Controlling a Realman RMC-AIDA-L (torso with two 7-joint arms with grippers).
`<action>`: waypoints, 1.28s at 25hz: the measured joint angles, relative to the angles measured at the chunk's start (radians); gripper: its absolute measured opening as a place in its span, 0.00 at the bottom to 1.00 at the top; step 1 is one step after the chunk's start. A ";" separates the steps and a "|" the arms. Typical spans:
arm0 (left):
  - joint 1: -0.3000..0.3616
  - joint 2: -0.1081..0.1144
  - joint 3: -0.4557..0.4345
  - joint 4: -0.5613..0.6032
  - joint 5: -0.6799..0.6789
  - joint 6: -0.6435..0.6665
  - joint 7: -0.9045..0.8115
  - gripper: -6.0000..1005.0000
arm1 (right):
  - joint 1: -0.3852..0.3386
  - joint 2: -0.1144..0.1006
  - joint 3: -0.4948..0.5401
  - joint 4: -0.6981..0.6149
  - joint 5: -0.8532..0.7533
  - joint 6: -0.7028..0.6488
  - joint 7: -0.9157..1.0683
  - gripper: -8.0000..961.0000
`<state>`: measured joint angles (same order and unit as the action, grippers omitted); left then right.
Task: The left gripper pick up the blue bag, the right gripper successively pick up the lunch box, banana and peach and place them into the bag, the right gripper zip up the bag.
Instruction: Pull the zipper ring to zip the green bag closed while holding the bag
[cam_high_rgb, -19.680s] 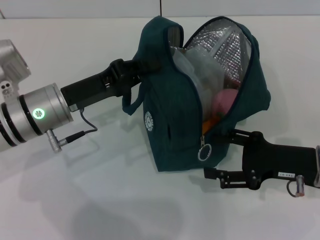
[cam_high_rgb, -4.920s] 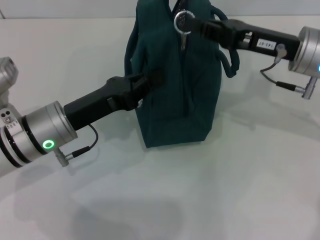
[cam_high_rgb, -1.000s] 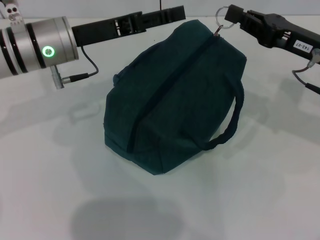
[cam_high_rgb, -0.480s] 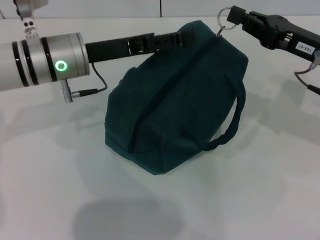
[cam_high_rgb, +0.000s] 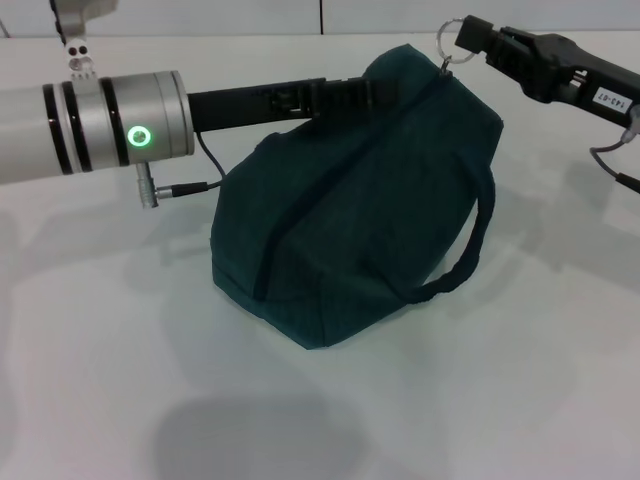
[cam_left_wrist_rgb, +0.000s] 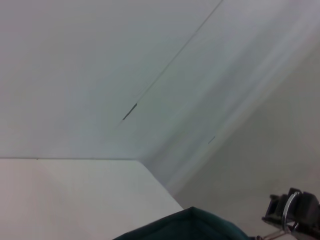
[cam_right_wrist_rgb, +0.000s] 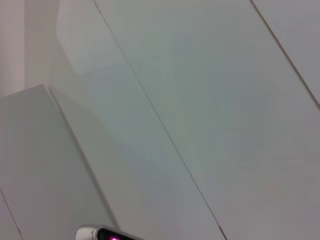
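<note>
The blue bag (cam_high_rgb: 360, 195) lies zipped shut at frame centre on the white table (cam_high_rgb: 120, 380), its ring pull (cam_high_rgb: 447, 42) still pinched by the right gripper (cam_high_rgb: 462, 36) at upper right, while the left gripper (cam_high_rgb: 385, 92), grip hidden, has slid back across its top, suggesting the task is all but done.

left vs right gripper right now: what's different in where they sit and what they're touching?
The black unlabelled left gripper lies against the upper side of the dark teal fabric bag; the black white-labelled right gripper is at the bag's top far corner. The right pinches the silver ring zipper pull; the left's grip is unclear. Both reach inward from opposite sides.
</note>
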<state>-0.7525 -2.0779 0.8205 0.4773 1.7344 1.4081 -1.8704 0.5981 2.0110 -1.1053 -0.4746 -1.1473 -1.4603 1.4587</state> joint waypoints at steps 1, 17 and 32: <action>0.005 -0.001 -0.002 0.000 -0.015 0.000 0.001 0.64 | -0.001 0.000 0.001 0.000 0.000 0.000 0.000 0.02; 0.016 -0.008 0.003 -0.002 -0.052 0.004 0.022 0.20 | -0.004 0.002 0.002 0.006 0.009 0.007 0.000 0.02; 0.043 -0.012 0.010 -0.018 -0.114 0.036 0.075 0.13 | -0.022 -0.004 0.068 0.062 0.034 0.001 0.008 0.02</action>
<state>-0.7099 -2.0902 0.8302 0.4595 1.6206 1.4437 -1.7956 0.5764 2.0072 -1.0374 -0.4127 -1.1131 -1.4595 1.4665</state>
